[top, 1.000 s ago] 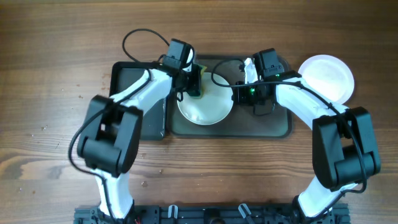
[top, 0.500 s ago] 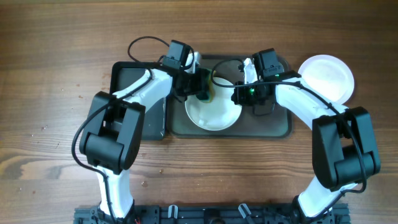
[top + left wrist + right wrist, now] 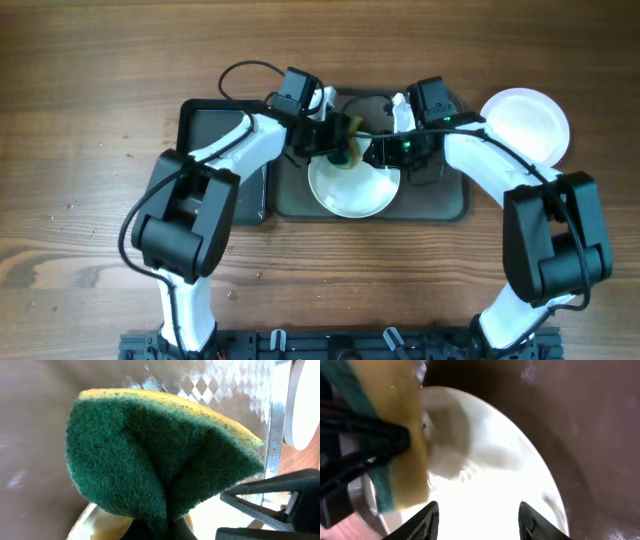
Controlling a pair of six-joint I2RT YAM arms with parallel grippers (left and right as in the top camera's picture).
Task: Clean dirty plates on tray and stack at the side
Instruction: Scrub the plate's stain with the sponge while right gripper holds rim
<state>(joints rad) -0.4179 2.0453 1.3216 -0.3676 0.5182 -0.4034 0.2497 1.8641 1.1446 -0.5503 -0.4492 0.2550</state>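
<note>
A white plate (image 3: 355,190) lies on the dark-grey tray (image 3: 440,200), near its front rim. My left gripper (image 3: 335,140) is shut on a green and yellow sponge (image 3: 346,140), which sits at the plate's far edge. In the left wrist view the folded sponge (image 3: 150,450) fills the frame. My right gripper (image 3: 375,150) hovers at the plate's far right edge. Its jaws stand apart over the plate (image 3: 485,460), holding nothing, with the sponge (image 3: 405,450) to their left. A second white plate (image 3: 525,122) rests on the table right of the tray.
A smaller black tray (image 3: 210,140) lies against the big tray's left side, under my left arm. Both arms reach in over the big tray's far half. Bare wooden table (image 3: 90,120) surrounds the trays.
The plate slid right and toward the tray's front. My left gripper followed it rightward with the sponge. My right gripper's jaws have parted off the plate's rim.
</note>
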